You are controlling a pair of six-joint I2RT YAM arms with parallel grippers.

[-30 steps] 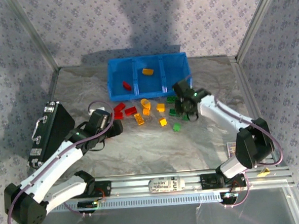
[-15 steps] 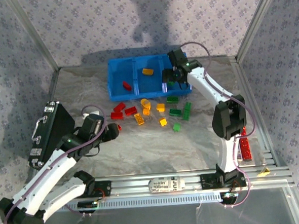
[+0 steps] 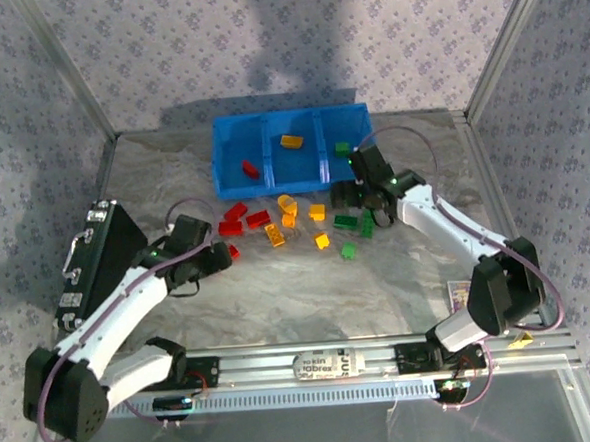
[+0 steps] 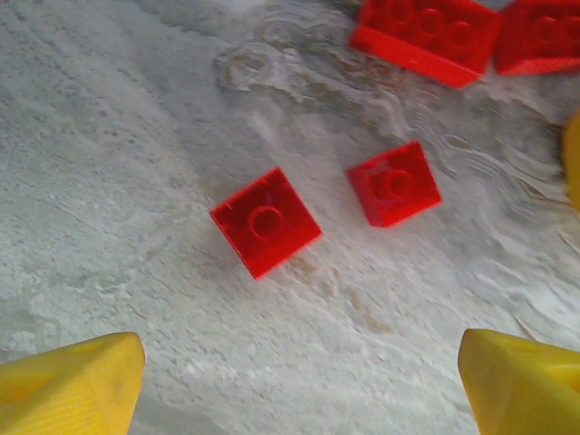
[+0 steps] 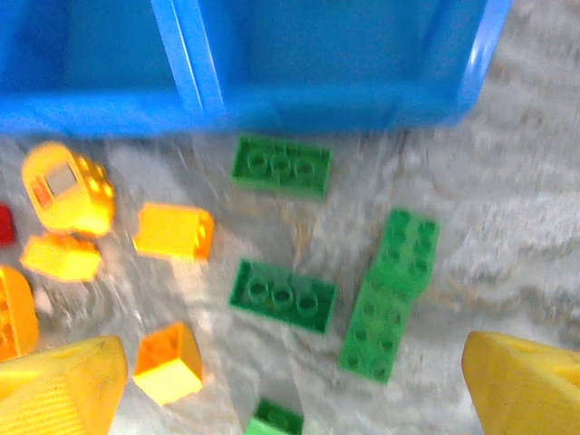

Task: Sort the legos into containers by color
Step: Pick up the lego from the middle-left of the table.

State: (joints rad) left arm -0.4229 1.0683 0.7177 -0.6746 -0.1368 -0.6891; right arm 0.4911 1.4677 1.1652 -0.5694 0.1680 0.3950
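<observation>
Legos point(image 3: 258, 219): small studded bricks, red, orange-yellow and green, scattered on the desk point(image 3: 279, 292) just before the blue bin point(image 3: 238, 144); one of each inside it.
Left tool point(image 4: 299, 390): apart, over red bricks point(image 4: 265, 221).
Right tool point(image 5: 290, 390): apart, over green bricks point(image 5: 282, 294).

I'm looking into a robotics lab test cell: aluminium frame rails point(image 3: 244, 362) are boxing in a marbled tabletop point(image 3: 299, 291), with patterned cloth walls point(image 3: 165, 59) hanging around it

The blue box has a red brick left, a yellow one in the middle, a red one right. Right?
No. The top view shows a small green plastic brick in the right compartment of the blue plastic bin, not a red one. The rest is right.
</observation>
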